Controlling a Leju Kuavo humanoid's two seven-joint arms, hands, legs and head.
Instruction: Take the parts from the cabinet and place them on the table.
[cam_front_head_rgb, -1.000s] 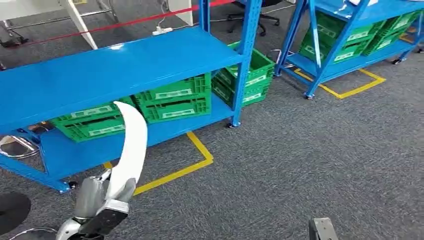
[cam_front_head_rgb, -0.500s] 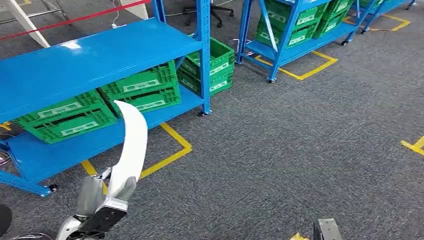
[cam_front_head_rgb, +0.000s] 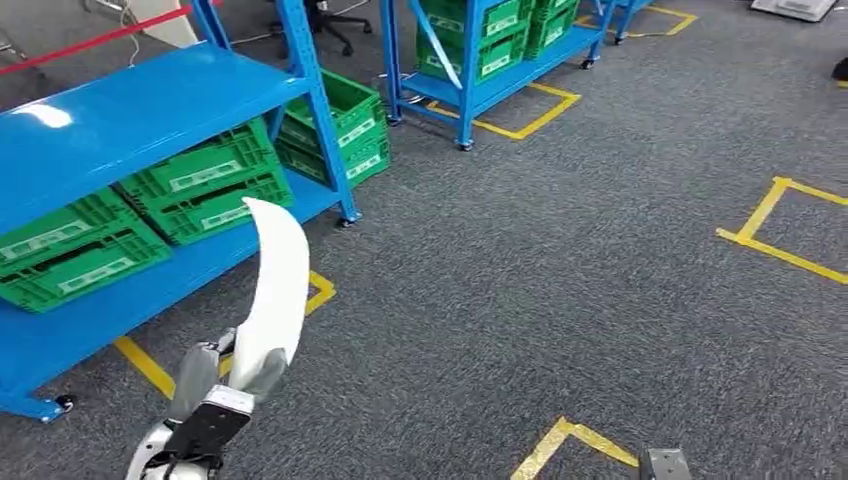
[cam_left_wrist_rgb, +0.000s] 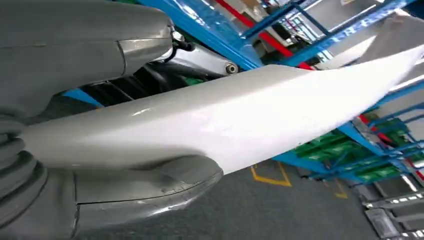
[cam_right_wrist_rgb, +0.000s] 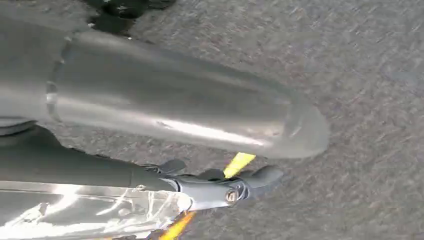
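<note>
Grey carpet (cam_front_head_rgb: 560, 290) marked with yellow tape lines (cam_front_head_rgb: 782, 250) spreads out in front of you. On your left stands a blue rack (cam_front_head_rgb: 120, 110) with green crates (cam_front_head_rgb: 205, 190) on its lower shelf, and a second blue rack (cam_front_head_rgb: 470, 60) sits farther back. Your left hand (cam_front_head_rgb: 215, 385) grips a long, curved white part (cam_front_head_rgb: 272, 290) that points up and forward. Your right hand (cam_right_wrist_rgb: 165, 107) hangs over the carpet; you cannot tell how its fingers lie.
</note>
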